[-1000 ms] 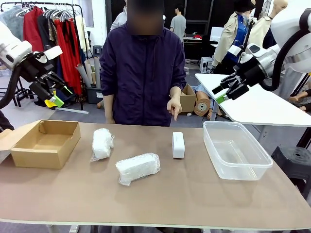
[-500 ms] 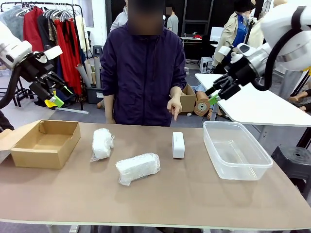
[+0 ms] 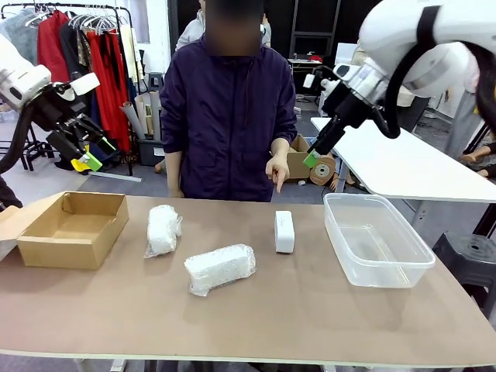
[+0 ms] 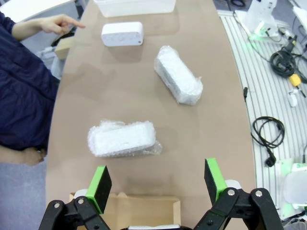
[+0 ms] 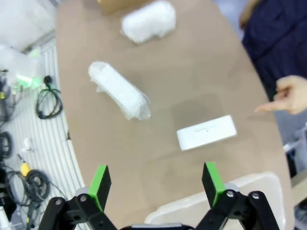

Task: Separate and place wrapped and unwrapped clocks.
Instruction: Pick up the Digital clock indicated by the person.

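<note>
Two bubble-wrapped clocks lie on the brown table, one (image 3: 163,229) left of centre and one (image 3: 221,267) nearer me. The bare white unwrapped clock (image 3: 284,231) stands right of centre, and the person's hand (image 3: 277,170) points down at it. My left gripper (image 3: 84,155) hangs open high above the cardboard box; its wrist view shows both wrapped clocks (image 4: 122,139) (image 4: 177,80) and the bare one (image 4: 123,34). My right gripper (image 3: 314,153) is open in the air above the table's far edge, up and right of the bare clock (image 5: 206,132), holding nothing.
An open cardboard box (image 3: 74,229) sits at the table's left end and a clear plastic tub (image 3: 376,239) at the right end. The person stands at the far side, mid-table. A white side table (image 3: 411,167) is behind on the right.
My right arm has swung left, from beyond the tub toward the table's middle, its gripper still open. The left arm, the clocks and the pointing hand have stayed put.
</note>
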